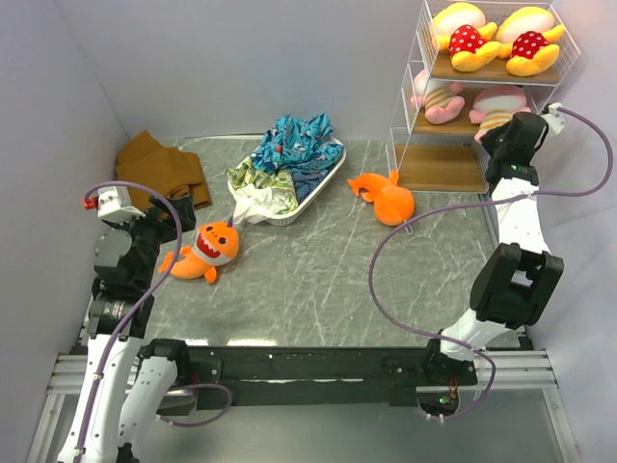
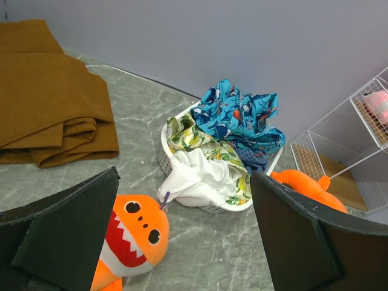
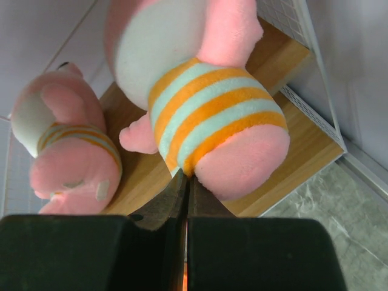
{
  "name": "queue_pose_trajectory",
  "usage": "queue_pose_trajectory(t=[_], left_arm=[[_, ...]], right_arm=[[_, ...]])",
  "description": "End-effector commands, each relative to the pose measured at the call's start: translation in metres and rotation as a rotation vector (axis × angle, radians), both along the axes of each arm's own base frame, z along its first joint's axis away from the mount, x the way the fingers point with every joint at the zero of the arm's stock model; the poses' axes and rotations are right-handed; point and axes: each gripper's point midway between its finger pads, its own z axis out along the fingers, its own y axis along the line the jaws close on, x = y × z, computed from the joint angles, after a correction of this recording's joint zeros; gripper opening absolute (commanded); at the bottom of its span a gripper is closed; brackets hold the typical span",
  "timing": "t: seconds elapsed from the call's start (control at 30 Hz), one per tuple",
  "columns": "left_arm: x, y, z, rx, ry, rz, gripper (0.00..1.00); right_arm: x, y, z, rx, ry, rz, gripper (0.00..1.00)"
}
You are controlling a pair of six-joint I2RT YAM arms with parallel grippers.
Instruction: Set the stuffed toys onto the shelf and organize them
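Two yellow toys [image 1: 468, 39] [image 1: 528, 40] lie on the top board of the white wire shelf [image 1: 439, 169]. Two pink striped toys [image 1: 439, 96] [image 1: 496, 104] sit on its middle board. My right gripper [image 1: 511, 130] [image 3: 187, 182] is shut, its tips pinched at the lower edge of the right pink toy [image 3: 200, 91]. The other pink toy [image 3: 66, 145] lies to its left. One orange shark [image 1: 207, 249] [image 2: 130, 233] lies on the table just in front of my open, empty left gripper [image 1: 172, 220] [image 2: 182, 242]. The second shark [image 1: 386, 198] [image 2: 303, 185] lies near the shelf's bottom board.
A white oval tray [image 1: 323, 183] holding a blue-patterned cloth heap [image 1: 294, 145] stands at the back middle, with white cloth spilling toward the near shark. A brown folded cloth [image 1: 159, 169] lies at the back left. Walls close in the left, back and right.
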Motion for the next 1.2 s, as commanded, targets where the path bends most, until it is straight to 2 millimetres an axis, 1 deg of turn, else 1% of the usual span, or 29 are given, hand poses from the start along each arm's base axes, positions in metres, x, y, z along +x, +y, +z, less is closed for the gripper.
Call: queue_pose_trajectory(t=[0.0, 0.1, 0.17, 0.27, 0.3, 0.33, 0.37, 0.4, 0.43, 0.5, 0.53, 0.57, 0.63, 0.77, 0.87, 0.93, 1.17], left_arm=[[0.001, -0.002, 0.009, 0.019, -0.025, -0.01, 0.96], [0.001, 0.0, 0.007, 0.021, -0.02, -0.001, 0.96], [0.0, 0.001, 0.007, 0.019, -0.021, 0.005, 0.96], [0.0, 0.002, 0.008, 0.02, -0.024, 0.01, 0.96], [-0.001, 0.002, 0.008, 0.021, -0.023, 0.01, 0.96], [0.0, 0.003, 0.007, 0.022, -0.021, 0.013, 0.96], [-0.001, 0.003, 0.008, 0.022, -0.024, 0.014, 0.96], [-0.001, 0.003, 0.009, 0.02, -0.029, 0.014, 0.96], [-0.002, 0.003, 0.009, 0.022, -0.029, 0.013, 0.96], [-0.001, 0.001, 0.008, 0.025, -0.029, 0.004, 0.96], [-0.001, 0.001, 0.009, 0.023, -0.029, 0.002, 0.97], [0.0, 0.001, 0.008, 0.024, -0.021, 0.0, 0.96], [0.001, 0.0, 0.008, 0.024, -0.024, -0.003, 0.96], [0.0, -0.001, 0.009, 0.022, -0.026, -0.007, 0.96], [0.001, -0.001, 0.006, 0.024, -0.017, -0.007, 0.97], [0.002, -0.003, 0.007, 0.024, -0.017, -0.015, 0.96], [0.001, -0.002, 0.007, 0.024, -0.018, -0.009, 0.96]], right_arm=[[0.012, -0.001, 0.055, -0.066, -0.156, 0.03, 0.0], [0.016, 0.001, 0.061, -0.083, -0.184, 0.052, 0.01], [0.02, 0.007, 0.066, -0.092, -0.203, 0.094, 0.01], [0.026, 0.008, 0.066, -0.093, -0.21, 0.106, 0.01], [0.031, 0.008, 0.059, -0.087, -0.198, 0.117, 0.02], [0.032, 0.008, 0.062, -0.089, -0.203, 0.12, 0.02], [0.035, 0.007, 0.059, -0.086, -0.198, 0.122, 0.02], [0.037, 0.008, 0.061, -0.089, -0.205, 0.128, 0.03], [0.038, 0.007, 0.064, -0.096, -0.219, 0.128, 0.04], [0.042, 0.006, 0.062, -0.097, -0.218, 0.128, 0.06], [0.043, 0.004, 0.066, -0.102, -0.218, 0.127, 0.09], [0.048, 0.003, 0.061, -0.099, -0.205, 0.128, 0.1], [0.051, 0.002, 0.064, -0.109, -0.208, 0.133, 0.13], [0.059, 0.004, 0.059, -0.116, -0.188, 0.168, 0.18], [0.059, 0.002, 0.059, -0.125, -0.189, 0.178, 0.26], [0.059, 0.003, 0.063, -0.126, -0.202, 0.185, 0.31], [0.063, 0.004, 0.061, -0.113, -0.198, 0.198, 0.37]])
